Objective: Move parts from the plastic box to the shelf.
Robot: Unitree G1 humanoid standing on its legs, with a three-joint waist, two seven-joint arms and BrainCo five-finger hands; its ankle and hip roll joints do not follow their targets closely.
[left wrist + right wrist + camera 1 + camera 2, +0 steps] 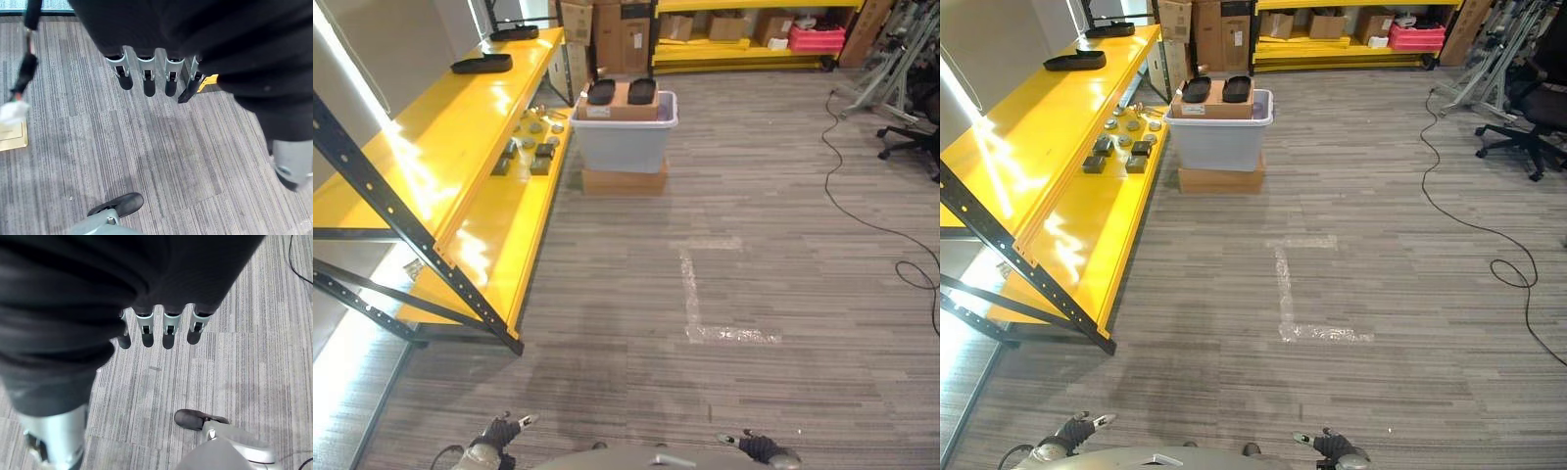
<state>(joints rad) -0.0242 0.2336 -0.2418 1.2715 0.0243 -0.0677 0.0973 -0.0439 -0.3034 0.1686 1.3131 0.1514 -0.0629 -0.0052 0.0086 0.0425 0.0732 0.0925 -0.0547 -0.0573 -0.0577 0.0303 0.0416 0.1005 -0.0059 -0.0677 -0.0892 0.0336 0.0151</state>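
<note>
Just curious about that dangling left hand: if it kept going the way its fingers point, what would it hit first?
Most likely the grey carpet floor. The left hand hangs with straight fingers pointing down, holding nothing, and nothing lies between.

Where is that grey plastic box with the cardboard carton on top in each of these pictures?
Left eye view: the plastic box stands upper centre, on a flat carton beside the yellow shelf.
Right eye view: the box sits upper left of centre.
Left wrist view: carpet past the left hand, no box.
Right wrist view: carpet past the right hand, no box.
Shared landmark: the white tape corner on the carpet.
</note>
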